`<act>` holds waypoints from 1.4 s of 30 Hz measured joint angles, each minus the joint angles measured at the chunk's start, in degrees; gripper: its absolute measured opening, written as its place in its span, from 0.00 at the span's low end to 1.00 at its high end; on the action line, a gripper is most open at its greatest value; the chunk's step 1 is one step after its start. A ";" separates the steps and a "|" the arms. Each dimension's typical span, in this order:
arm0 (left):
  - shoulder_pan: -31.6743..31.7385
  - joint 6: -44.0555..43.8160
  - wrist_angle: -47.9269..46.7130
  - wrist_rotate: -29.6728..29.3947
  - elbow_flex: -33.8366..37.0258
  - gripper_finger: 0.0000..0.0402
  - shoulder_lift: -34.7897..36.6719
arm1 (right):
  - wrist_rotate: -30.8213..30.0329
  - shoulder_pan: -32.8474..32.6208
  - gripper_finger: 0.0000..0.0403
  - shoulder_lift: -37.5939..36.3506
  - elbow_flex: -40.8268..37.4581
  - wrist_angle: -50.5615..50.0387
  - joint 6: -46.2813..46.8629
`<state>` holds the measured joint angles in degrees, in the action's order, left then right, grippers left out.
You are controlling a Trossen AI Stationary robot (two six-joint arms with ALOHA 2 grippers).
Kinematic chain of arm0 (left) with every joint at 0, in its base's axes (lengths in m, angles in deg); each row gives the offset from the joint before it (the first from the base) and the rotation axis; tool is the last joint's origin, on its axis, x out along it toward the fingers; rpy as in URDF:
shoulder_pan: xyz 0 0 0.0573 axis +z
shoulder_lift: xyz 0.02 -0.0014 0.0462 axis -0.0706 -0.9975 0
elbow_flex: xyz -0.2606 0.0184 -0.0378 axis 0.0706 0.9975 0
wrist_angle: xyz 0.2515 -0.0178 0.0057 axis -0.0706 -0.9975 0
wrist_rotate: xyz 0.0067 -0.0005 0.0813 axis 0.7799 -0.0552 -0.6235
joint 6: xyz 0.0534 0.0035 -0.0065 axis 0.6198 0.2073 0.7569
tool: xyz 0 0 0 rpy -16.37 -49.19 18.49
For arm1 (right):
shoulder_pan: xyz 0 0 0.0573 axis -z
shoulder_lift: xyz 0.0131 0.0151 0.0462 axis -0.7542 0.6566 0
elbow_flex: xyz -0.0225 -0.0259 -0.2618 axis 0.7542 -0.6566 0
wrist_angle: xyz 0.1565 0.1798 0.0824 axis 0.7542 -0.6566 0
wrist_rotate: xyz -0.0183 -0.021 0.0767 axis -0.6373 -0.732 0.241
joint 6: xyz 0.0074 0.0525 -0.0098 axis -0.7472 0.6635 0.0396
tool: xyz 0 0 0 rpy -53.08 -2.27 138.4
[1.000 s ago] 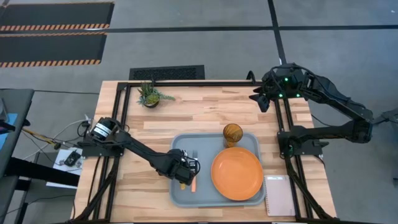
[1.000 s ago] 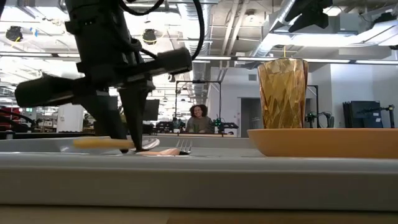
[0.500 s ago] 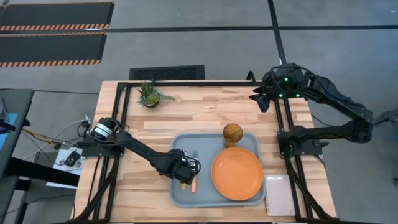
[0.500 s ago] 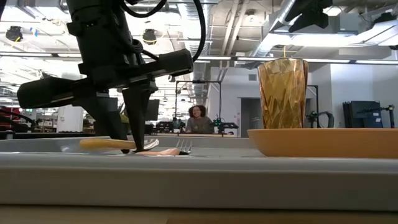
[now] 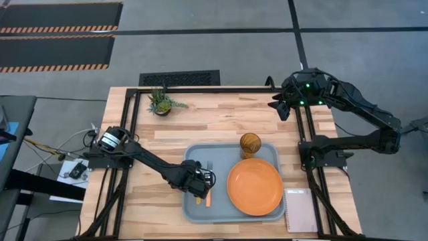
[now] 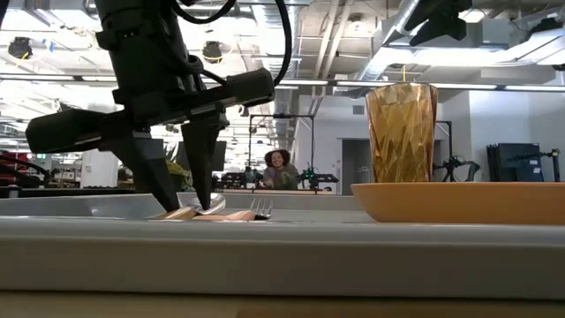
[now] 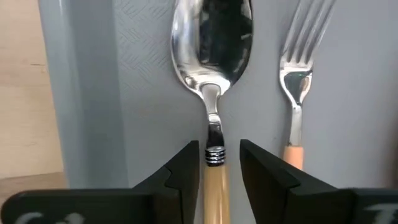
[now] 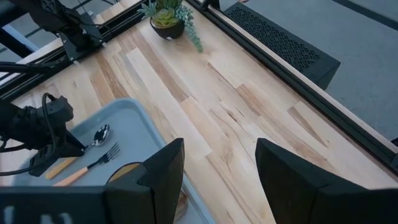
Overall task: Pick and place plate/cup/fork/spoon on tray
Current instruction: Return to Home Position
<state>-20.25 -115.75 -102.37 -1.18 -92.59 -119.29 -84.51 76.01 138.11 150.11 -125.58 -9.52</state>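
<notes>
On the tray's (image 5: 191, 213) left side, the left gripper (image 7: 214, 163) is low over the spoon (image 7: 212, 68), its fingers (image 7: 184, 174) parted on either side of the orange handle with small gaps showing, and the spoon lies flat just left of the fork (image 7: 298, 87). To the right, the plate (image 5: 255, 187) rests on the tray with the cup (image 5: 250, 143) at its far edge. The right gripper (image 8: 211, 180) waits open above the table's far right corner.

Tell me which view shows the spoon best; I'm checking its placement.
The left wrist view: the spoon lies on the tray beside the fork, between the left tool's fingers. The high view hides it; the low and right wrist views show it small.
</notes>
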 joint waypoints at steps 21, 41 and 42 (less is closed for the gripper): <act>0.60 32.67 -1.91 -13.73 -0.04 0.31 30.97 | -0.27 -0.31 0.55 -0.60 0.02 2.08 -3.30; 1.44 78.69 1.25 -34.68 15.19 0.31 78.09 | 14.04 4.25 0.55 -20.41 -11.62 25.81 -5.40; 1.48 78.67 2.96 -33.25 18.31 0.31 80.48 | 14.63 4.28 0.55 -22.17 -13.99 27.60 -4.63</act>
<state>-18.76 -37.07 -99.41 -34.43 -74.28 -38.81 -69.88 80.29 115.94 136.13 -97.98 -14.14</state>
